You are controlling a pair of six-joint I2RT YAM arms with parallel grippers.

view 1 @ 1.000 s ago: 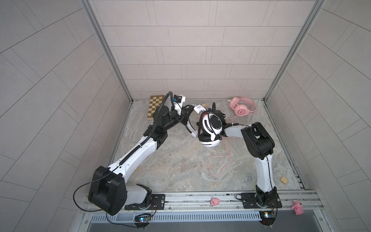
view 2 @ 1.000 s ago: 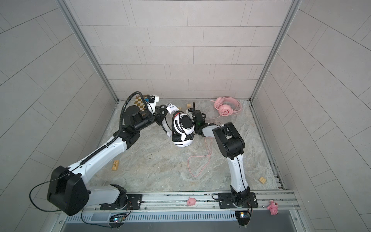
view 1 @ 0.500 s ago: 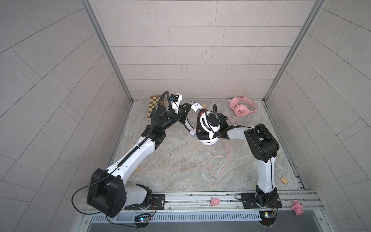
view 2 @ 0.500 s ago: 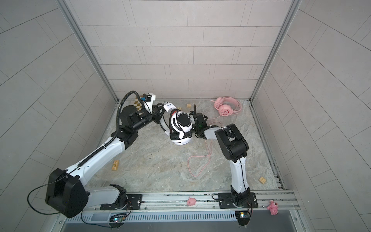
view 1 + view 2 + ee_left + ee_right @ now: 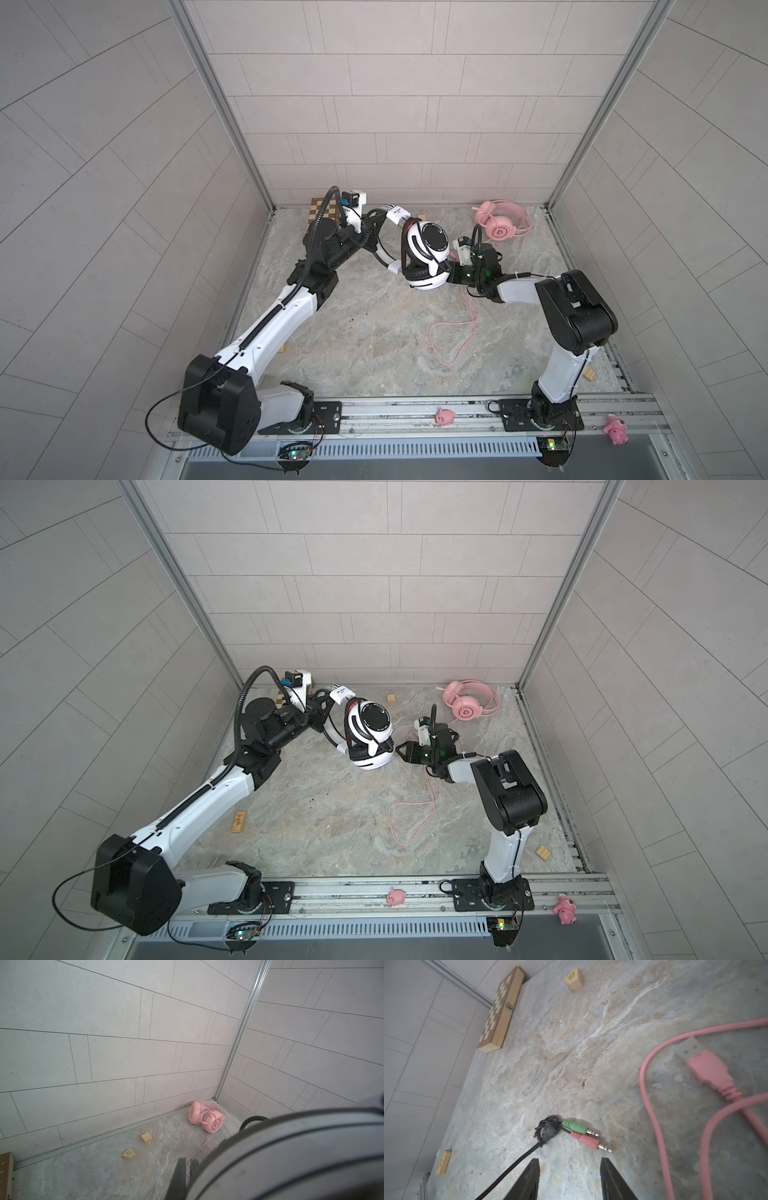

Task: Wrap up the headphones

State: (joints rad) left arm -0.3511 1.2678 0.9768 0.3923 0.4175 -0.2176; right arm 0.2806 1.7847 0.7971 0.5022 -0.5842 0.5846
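Observation:
The white headphones with black stripes [image 5: 430,249] [image 5: 372,729] hang above the floor at the back. My left gripper [image 5: 321,719] [image 5: 187,1169] is shut on their white headband [image 5: 291,1157], which fills the near side of the left wrist view. Their black cord ends in green and pink jack plugs [image 5: 583,1134] lying on the floor just ahead of my right gripper [image 5: 569,1167] [image 5: 401,748]. The right gripper is open and holds nothing. The pink headphones [image 5: 500,222] [image 5: 469,702] [image 5: 205,1119] lie in the back right corner. Their pink cord [image 5: 453,332] [image 5: 652,1105] trails forward, and its USB plug [image 5: 708,1068] lies beside the right gripper.
A folded wooden chessboard [image 5: 320,208] [image 5: 500,1012] lies against the back wall on the left. Small wooden blocks [image 5: 146,1137] [image 5: 128,1154] [image 5: 239,823] [image 5: 543,852] are scattered on the stone floor. Two pink pig toys [image 5: 444,417] [image 5: 617,432] sit on the front rail.
My right gripper has opened and drawn back from the white headphones. The left gripper has shifted them slightly left and toward the back wall.

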